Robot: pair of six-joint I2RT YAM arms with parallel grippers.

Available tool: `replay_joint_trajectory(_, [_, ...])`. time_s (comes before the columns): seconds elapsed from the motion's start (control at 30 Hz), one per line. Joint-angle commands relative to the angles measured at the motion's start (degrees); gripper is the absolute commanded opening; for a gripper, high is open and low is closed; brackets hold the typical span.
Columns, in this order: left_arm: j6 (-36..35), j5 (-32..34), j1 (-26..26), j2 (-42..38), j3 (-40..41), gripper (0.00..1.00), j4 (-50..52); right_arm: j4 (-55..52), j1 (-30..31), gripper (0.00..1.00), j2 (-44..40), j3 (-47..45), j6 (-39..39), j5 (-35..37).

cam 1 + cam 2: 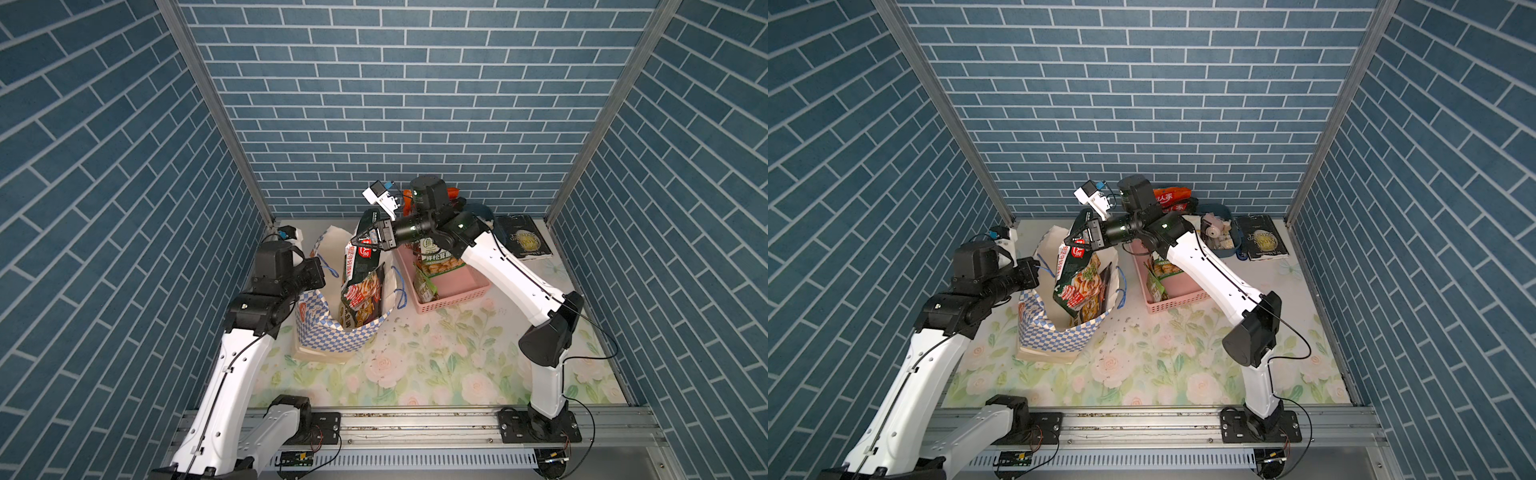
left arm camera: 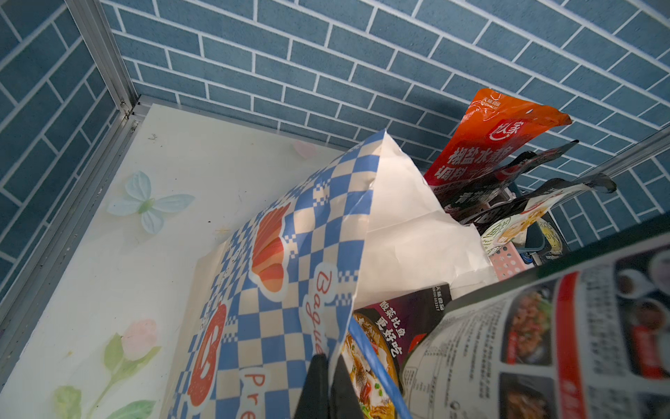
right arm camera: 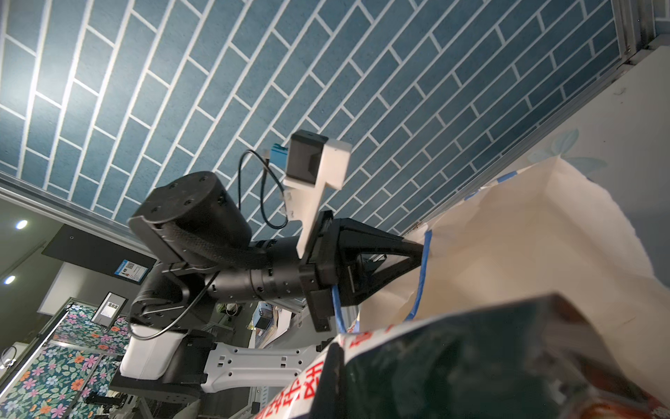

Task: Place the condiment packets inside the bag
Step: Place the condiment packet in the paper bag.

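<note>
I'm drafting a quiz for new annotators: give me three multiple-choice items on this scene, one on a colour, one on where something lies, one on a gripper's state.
1. The perforated basket is: A) pink B) yellow C) grey
2. The black book lies: A) inside the basket B) on the table beside the blue tub C) under the basket
3. The right gripper is: A) open and empty B) shut on a dark green condiment packet C) shut on the black book
Answers: 1 A, its walls are pink; 2 B, it lies flat next to the tub; 3 B, it pinches the packet over the checkered paper bag.
</note>
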State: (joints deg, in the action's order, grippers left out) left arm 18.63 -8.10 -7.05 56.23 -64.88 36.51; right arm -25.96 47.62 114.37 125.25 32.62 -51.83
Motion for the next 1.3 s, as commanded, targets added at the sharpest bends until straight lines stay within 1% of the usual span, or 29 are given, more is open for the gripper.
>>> replay_joint_trajectory(0.0, [-0.14,-0.54,-0.16,0.76,0.48,0.00,2.85,4.73,0.19,0.00,1.77,2.89,-2.11,-3.20])
replay_joint_trajectory(0.3, [-0.26,-0.01,-0.16,0.81,0.14,0.00,3.25,4.39,0.00,0.00,6.73,3.07,-3.29,-5.73])
replay_joint_trajectory(0.37, [-0.36,0.16,-0.16,0.92,-0.13,0.00,3.45,2.24,-0.43,0.00,7.13,2.60,-4.77,-4.63])
replay_joint_trajectory(0.5, [-0.39,0.53,-0.16,1.03,-0.54,0.00,3.82,-2.71,-2.80,0.00,7.24,-0.01,-6.78,0.30])
replay_joint_trajectory(0.67, [-0.44,0.63,-0.16,1.26,-0.75,0.00,4.09,-7.58,-3.23,0.01,7.55,-1.07,-10.53,2.20])
replay_joint_trajectory(0.8, [-0.20,0.69,-0.16,1.44,-0.65,0.00,4.07,-9.63,-3.23,0.10,7.78,-1.72,-12.05,2.77])
replay_joint_trajectory(0.9, [-0.13,0.78,-0.16,1.42,-0.60,0.00,4.09,-9.46,-3.23,0.22,7.14,-1.83,-12.56,3.84])
replay_joint_trajectory(1.0, [-0.08,0.71,-0.16,1.62,-0.60,0.00,4.09,-9.42,-3.25,0.36,6.32,-1.83,-12.66,4.78])
replay_joint_trajectory(1.03, [-0.05,0.66,-0.16,1.67,-0.48,0.00,4.03,-9.45,-3.23,0.38,5.94,-1.94,-12.74,5.26])
replay_joint_trajectory(1.2, [0.25,0.05,-0.16,2.01,0.42,0.00,3.40,-10.34,-3.26,0.42,3.00,-2.83,-13.51,8.75])
replay_joint_trajectory(1.27, [0.46,-0.38,-0.14,1.91,0.75,0.00,3.05,-11.64,-3.36,0.46,0.93,-3.14,-14.19,11.90])
